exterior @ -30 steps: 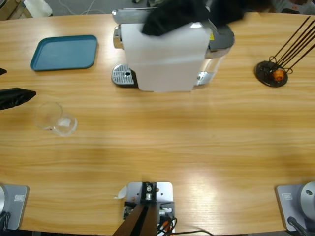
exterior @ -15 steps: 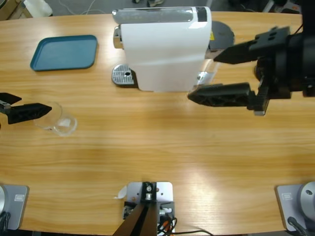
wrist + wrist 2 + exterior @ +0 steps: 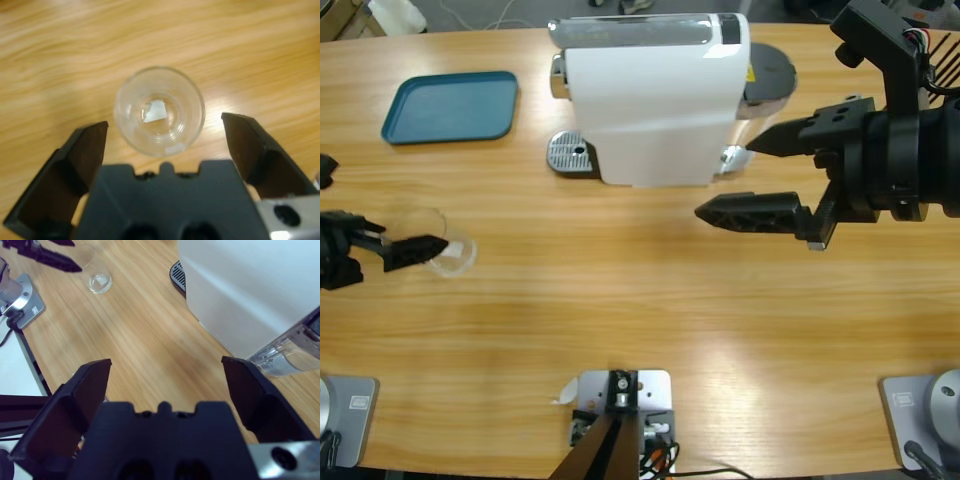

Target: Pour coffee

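Since half a second back, my left pincer has lowered towards the tumbler; my right pincer has shifted only slightly beside the machine.

Long pale wooden surface, grain running side to side.

Big white boxy coffee machine at the far middle, round perforated metal drip tray at its left foot, clear water tank at its right rear.

Right pincer: spread wide, gripping nothing, tips near the machine's right front corner, apart from it.

Blue rounded rectangular plastic tray at far left, well apart from the machine.

Left pincer: released, one black jaw on either side of the clear round glass tumbler, not touching it in the wrist view.

No coffee can be made out in the tumbler; only a pale glint at its base.
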Controlling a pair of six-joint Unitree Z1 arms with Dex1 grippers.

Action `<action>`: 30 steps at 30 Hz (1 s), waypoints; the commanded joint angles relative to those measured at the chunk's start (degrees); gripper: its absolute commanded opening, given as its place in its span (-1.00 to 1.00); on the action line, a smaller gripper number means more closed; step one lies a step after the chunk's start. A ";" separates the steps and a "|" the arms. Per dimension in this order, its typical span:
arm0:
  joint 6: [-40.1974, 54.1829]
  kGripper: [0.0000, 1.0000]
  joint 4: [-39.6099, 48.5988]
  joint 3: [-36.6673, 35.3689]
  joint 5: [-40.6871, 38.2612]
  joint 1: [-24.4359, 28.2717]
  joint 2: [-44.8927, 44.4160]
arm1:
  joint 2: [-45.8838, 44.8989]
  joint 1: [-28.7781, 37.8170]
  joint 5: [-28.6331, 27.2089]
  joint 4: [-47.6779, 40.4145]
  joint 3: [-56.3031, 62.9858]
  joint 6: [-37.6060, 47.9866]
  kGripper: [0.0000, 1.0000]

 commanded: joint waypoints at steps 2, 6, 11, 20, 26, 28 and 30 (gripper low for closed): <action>-0.55 0.99 -9.54 7.65 5.12 -5.59 -0.83 | 2.19 0.70 -0.61 -0.73 2.28 0.78 1.00; -2.22 0.99 -10.23 7.14 10.01 -6.75 4.28 | 1.81 0.70 -0.64 -0.71 2.58 1.04 1.00; -2.84 1.00 -15.38 10.06 10.40 -6.84 6.51 | 1.23 0.70 -1.05 -0.71 3.51 1.20 1.00; -7.67 1.00 -16.91 11.87 13.56 -11.11 7.57 | 0.58 0.70 -1.73 -3.81 4.30 4.24 1.00; -11.24 0.98 -19.83 13.12 14.90 -11.90 11.79 | -1.69 0.70 -2.54 -3.97 4.29 4.38 1.00; -11.43 0.98 -19.79 13.19 15.04 -12.03 11.49 | -1.58 0.70 -2.47 -3.97 4.48 4.38 1.00; -11.89 0.99 -19.81 13.19 15.28 -12.03 11.54 | -1.76 0.70 -2.37 -3.81 4.48 4.49 1.00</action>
